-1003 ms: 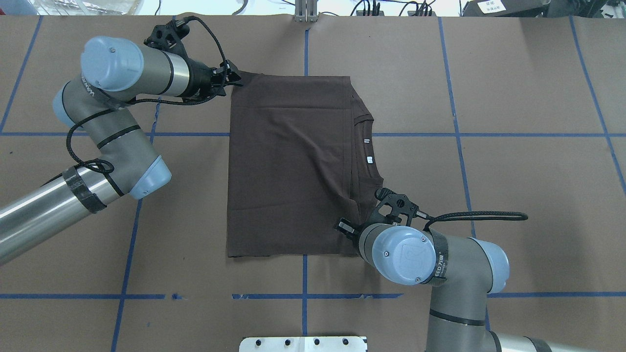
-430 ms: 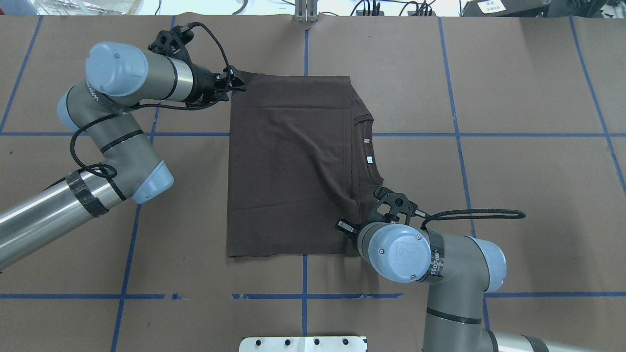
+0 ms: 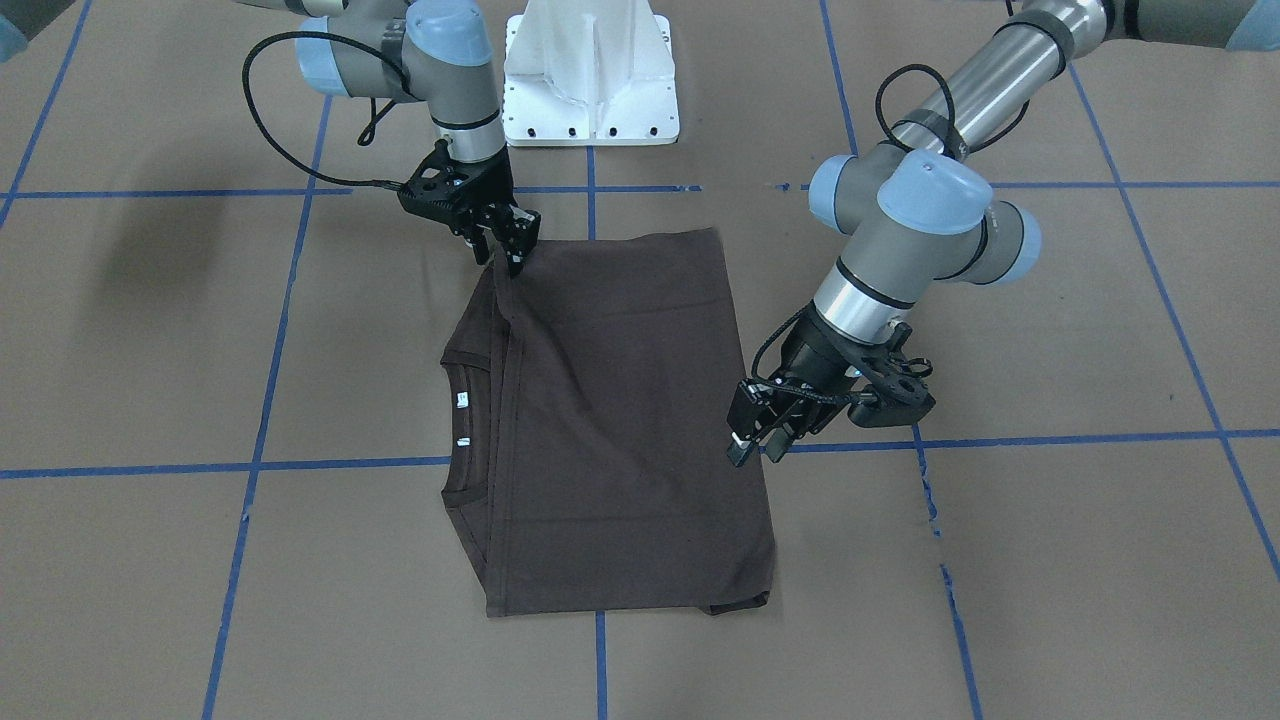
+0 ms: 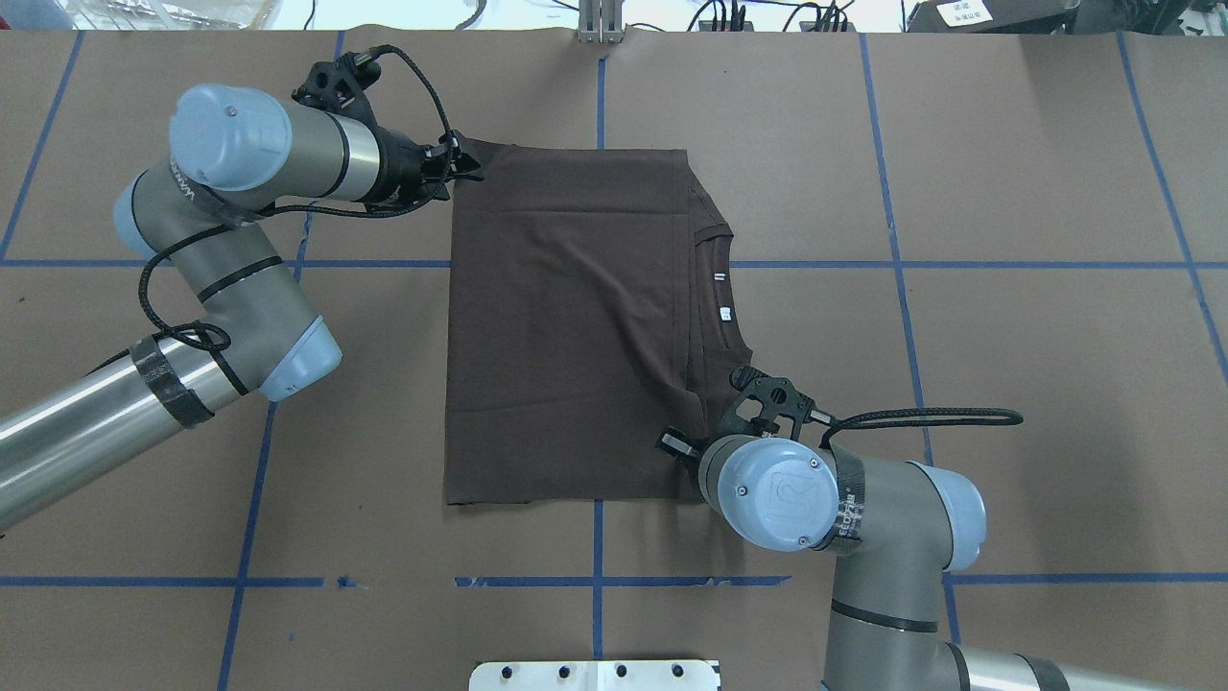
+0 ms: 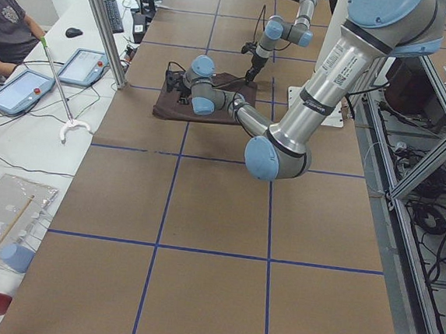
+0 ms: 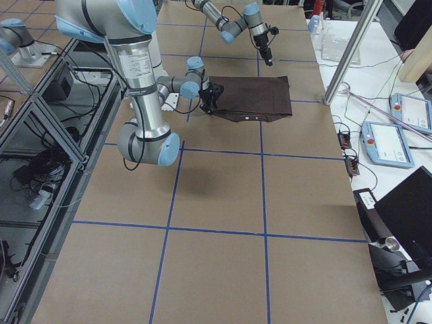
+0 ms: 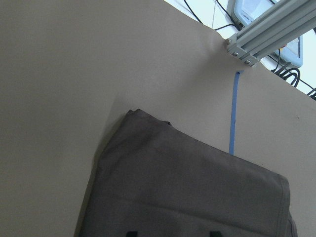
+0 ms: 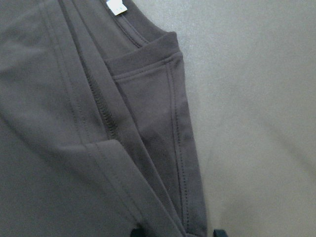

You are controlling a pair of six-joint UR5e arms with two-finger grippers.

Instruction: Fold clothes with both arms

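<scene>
Over the past second both arms have shifted only slightly. The left arm [image 4: 240, 144] has swung a touch toward the shirt [image 4: 566, 326], and the right arm [image 4: 777, 494] has edged in over the shirt's near corner. The shirt itself lies as it did.

The dark brown shirt is folded into a rough rectangle and lies flat near the middle of the desk [image 4: 1007, 384], across the blue tape lines [image 4: 892, 264]. Its collar [image 4: 715, 288] opens toward the robot's right, with two small white tags [image 4: 726, 312] just inside it. A soft crease runs diagonally across the top layer toward the corner nearest the right arm.

The left jaws hang above the shirt's left edge, toward its far corner, clear of the cloth. In the left wrist view their two tips stand apart at the bottom edge with nothing between them, so they are released. The shirt's corner lies flat on the desk well below them.

The right jaws point down at the shirt's near right corner, by the shoulder beside the collar. In the front-facing view their tips reach the cloth's edge. In the right wrist view the two tips are spread with the folded hems lying between them, not pinched, so they too are released.

A white bolted pedestal [image 3: 590, 70] stands on the desk on the robot's side, apart from the shirt.
</scene>
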